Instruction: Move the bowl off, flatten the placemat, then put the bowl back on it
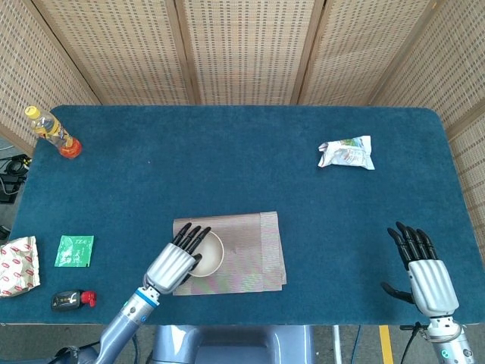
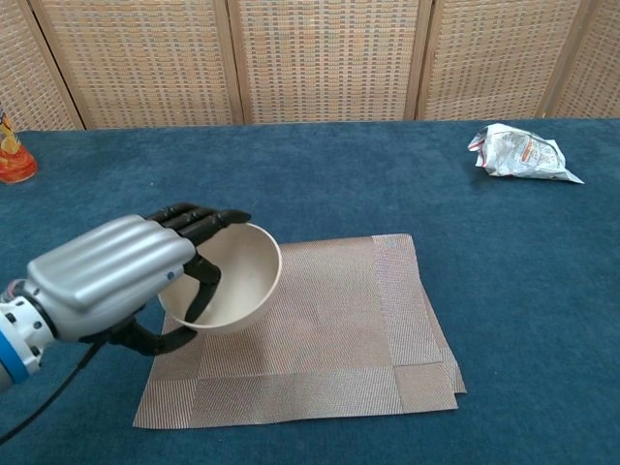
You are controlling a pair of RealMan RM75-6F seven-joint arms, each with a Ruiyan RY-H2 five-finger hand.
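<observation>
Step 1: left hand (image 2: 111, 276) grips the bowl (image 2: 232, 276), tilted, lower left of frame (right hand (image 1: 423, 274) open, empty). Next: set it off the placemat (image 2: 329, 329).

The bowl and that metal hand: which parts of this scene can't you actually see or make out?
- Bowl: its left side, chest view, hidden by the left hand.
- Placemat: left part, both views, covered by hand and bowl.
- Right hand: outside the chest view.
- Green packet: print too small, head view.
- Bottle: cut off by the chest view's left edge.
</observation>
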